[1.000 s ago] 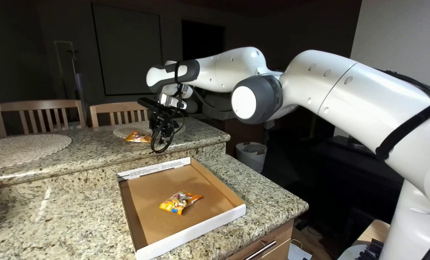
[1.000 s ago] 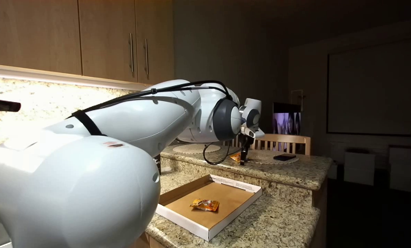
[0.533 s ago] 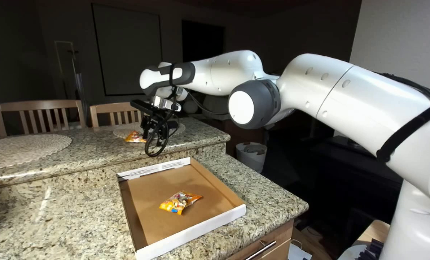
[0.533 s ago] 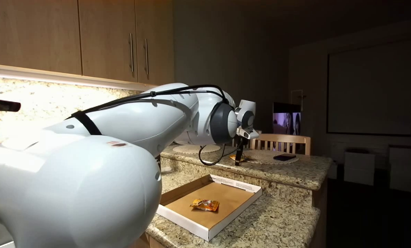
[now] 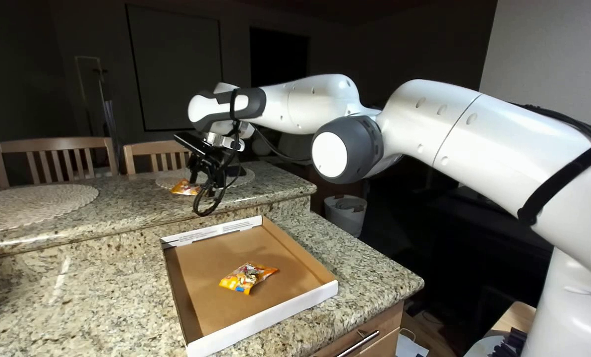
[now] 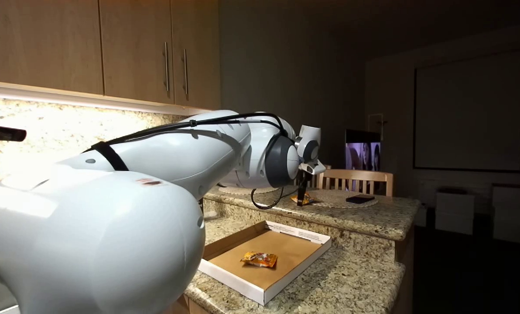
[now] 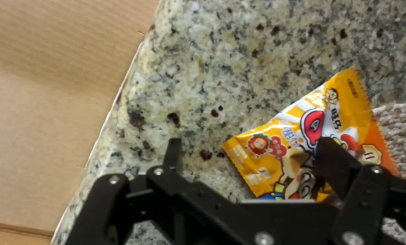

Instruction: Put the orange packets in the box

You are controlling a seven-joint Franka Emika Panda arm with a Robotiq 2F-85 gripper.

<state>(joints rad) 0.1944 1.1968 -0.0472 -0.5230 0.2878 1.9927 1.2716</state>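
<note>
Note the black two-fingered mechanical gripper (image 7: 251, 153), spread wide in the wrist view, with one fingertip overlapping the crinkly orange-yellow packet (image 7: 288, 139) on the raised speckled granite ledge (image 7: 203, 78) and the other over bare stone (whether in contact with the packet, impossible to tell). Compare, in both exterior views, a second orange-yellow packet (image 5: 248, 277), lying inside the shallow brown cardboard box (image 5: 216, 248) with low white outer walls, set on the lower granite counter (image 5: 102, 297).
</note>
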